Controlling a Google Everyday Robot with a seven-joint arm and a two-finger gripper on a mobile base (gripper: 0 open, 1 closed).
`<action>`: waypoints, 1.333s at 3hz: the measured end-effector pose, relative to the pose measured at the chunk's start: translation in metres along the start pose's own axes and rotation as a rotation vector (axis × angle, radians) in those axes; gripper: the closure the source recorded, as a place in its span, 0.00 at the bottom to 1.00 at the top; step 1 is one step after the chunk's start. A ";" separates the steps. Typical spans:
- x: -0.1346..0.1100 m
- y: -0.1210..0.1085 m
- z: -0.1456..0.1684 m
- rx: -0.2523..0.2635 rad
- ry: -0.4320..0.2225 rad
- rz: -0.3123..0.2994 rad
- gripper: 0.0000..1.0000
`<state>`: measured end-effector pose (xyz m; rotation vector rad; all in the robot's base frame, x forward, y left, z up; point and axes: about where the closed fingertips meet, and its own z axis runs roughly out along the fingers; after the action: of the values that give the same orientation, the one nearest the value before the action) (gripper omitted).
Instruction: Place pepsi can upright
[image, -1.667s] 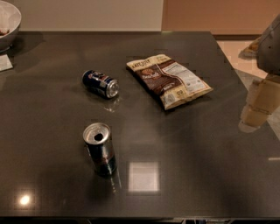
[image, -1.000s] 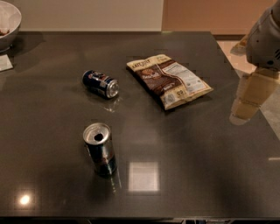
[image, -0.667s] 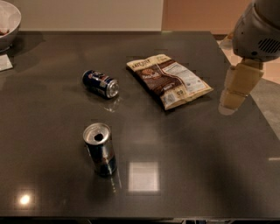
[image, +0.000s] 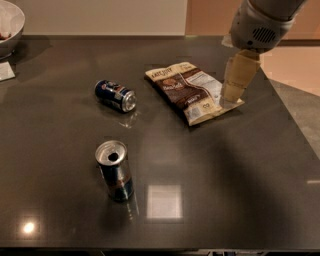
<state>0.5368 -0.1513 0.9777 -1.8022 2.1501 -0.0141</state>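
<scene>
The pepsi can (image: 115, 95) is short and dark blue with a silver end. It lies on its side on the dark table (image: 210, 165), left of centre. My gripper (image: 235, 90) hangs at the upper right, over the right edge of a snack bag, far to the right of the pepsi can. It holds nothing that I can see.
A brown and white snack bag (image: 192, 91) lies flat right of the pepsi can. A taller slim can (image: 115, 171) with a silver top stands upright nearer the front. A white bowl (image: 7, 27) sits at the far left corner. The table's right edge runs diagonally.
My arm has swung in from the right edge toward the left, and my gripper now hangs over the snack bag. The cans and the bag have not moved.
</scene>
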 end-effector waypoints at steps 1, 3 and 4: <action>-0.034 -0.020 0.022 -0.012 -0.030 0.025 0.00; -0.099 -0.031 0.062 -0.007 -0.058 0.119 0.00; -0.128 -0.027 0.076 -0.013 -0.054 0.165 0.00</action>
<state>0.6003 -0.0187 0.9432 -1.6082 2.2578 0.0869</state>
